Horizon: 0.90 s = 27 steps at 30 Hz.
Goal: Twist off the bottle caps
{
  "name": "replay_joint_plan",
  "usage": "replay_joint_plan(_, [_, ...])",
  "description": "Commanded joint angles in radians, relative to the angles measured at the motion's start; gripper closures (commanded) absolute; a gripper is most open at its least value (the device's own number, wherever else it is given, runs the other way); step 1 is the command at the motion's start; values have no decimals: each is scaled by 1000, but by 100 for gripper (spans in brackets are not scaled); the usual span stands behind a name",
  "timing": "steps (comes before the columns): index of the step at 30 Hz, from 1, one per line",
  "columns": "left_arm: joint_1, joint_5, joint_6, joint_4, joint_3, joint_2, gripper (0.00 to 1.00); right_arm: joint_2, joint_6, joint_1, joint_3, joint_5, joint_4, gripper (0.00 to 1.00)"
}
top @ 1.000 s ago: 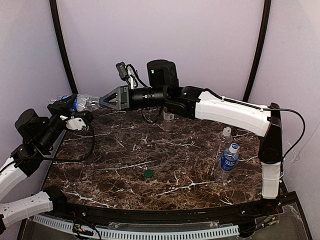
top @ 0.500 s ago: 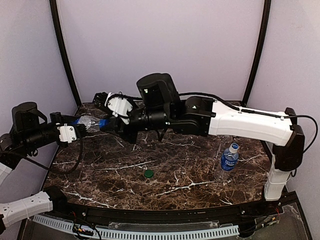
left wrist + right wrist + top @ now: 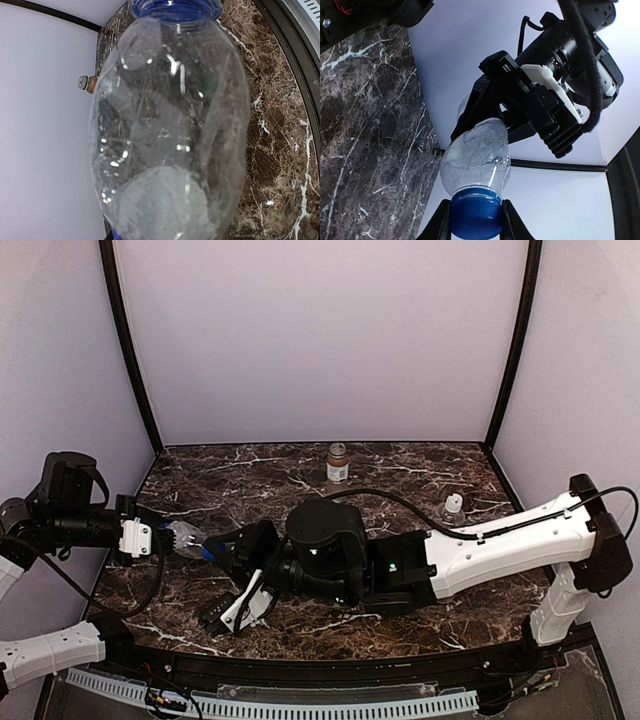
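A clear, crumpled bottle (image 3: 183,536) hangs sideways above the table's left side, held between both arms. My left gripper (image 3: 158,536) is shut on its body, and its black fingers (image 3: 492,102) clasp the bottle (image 3: 477,152) in the right wrist view. My right gripper (image 3: 476,220) is shut on the dark blue cap (image 3: 476,215), one finger on each side. From above, that gripper (image 3: 213,551) meets the bottle's neck. The bottle (image 3: 167,125) fills the left wrist view, its blue cap (image 3: 175,7) at the top, and my left fingers are hidden behind it.
A brown-filled bottle (image 3: 338,462) stands at the back middle of the marble table (image 3: 240,480); it also shows small as the brown bottle (image 3: 88,83) in the left wrist view. A clear bottle with a white cap (image 3: 454,508) stands at the right, behind my right arm (image 3: 480,545), which spans the table's front.
Both arms have carried the bottle from the back left corner down and forward. My right arm has swung low across the front of the table, its wrist turned.
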Motion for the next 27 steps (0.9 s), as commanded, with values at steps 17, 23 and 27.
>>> replay_joint_plan(17, [-1, 54, -73, 40, 23, -25, 79, 51, -192, 0, -4, 157, 262, 34])
replay_joint_plan(23, [-1, 31, -124, 104, 4, -36, 78, 24, -57, -1, -14, 195, 245, 5])
replay_joint_plan(27, [0, -30, -145, 215, -41, -47, 75, -8, 220, -5, 18, 215, 193, 1])
